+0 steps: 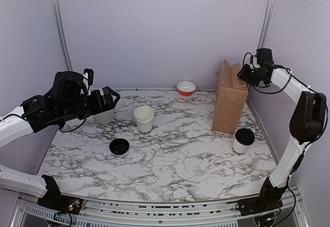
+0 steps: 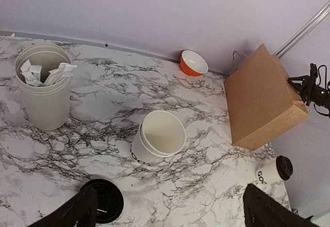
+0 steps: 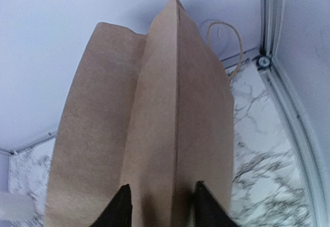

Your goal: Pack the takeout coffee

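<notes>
Top external view: the marble table (image 1: 170, 165) is filling the lower half of the frame. The brown paper bag (image 1: 230, 103) is lying on its side at right centre with its mouth toward the back wall, probably waiting to be opened for packing. The right gripper (image 1: 241, 75) is hovering at the bag's top edge. In the right wrist view its fingers (image 3: 122, 209) are straddling the folded ridge, seemingly to grasp or steady the bag, but I cannot tell whether they are pinching the paper or only bracketing it. The left gripper (image 1: 109, 101) is hanging at left centre with its jaws spread wide and empty, likely parked out of the way. The ribbed holder (image 2: 44, 95) with packets is standing at upper left of the left wrist view. The stack of nested cups (image 1: 144, 119) is sitting mid-table. The takeout coffee (image 1: 243, 141), lid already on, is standing just beside the bag's near corner at lower right, handy for loading. An orange bowl (image 1: 186, 88) is resting at the back edge, and a spare black lid (image 1: 119, 146) is lying flat at lower left.
</notes>
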Action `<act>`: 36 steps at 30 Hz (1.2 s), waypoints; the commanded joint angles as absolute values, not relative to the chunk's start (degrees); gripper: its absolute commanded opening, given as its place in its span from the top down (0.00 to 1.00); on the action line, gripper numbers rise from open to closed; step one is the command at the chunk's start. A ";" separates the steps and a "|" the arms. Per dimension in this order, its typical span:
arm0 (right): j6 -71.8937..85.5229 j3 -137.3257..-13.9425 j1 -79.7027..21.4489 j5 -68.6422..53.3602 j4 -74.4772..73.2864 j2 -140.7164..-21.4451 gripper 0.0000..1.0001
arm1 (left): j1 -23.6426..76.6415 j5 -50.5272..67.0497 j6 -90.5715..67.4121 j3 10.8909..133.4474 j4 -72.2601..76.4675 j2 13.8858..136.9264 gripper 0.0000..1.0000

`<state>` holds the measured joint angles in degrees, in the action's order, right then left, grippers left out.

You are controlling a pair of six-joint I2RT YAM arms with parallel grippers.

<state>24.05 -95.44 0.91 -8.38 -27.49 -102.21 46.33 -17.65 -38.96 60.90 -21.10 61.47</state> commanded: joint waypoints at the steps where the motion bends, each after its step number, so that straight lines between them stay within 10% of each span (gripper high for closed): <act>1: 22.14 -96.85 0.79 -9.73 -29.90 -99.83 0.52 | 45.58 -17.84 -37.37 61.17 -20.67 61.76 0.01; 15: 23.07 -98.84 -6.90 -10.89 -31.48 -96.85 0.98 | 44.57 -16.92 -37.18 61.09 -20.23 61.93 0.01; 36: 19.43 -99.04 -19.44 -8.01 -33.15 -91.12 1.00 | 43.86 -16.58 -38.31 61.15 -20.21 61.33 0.01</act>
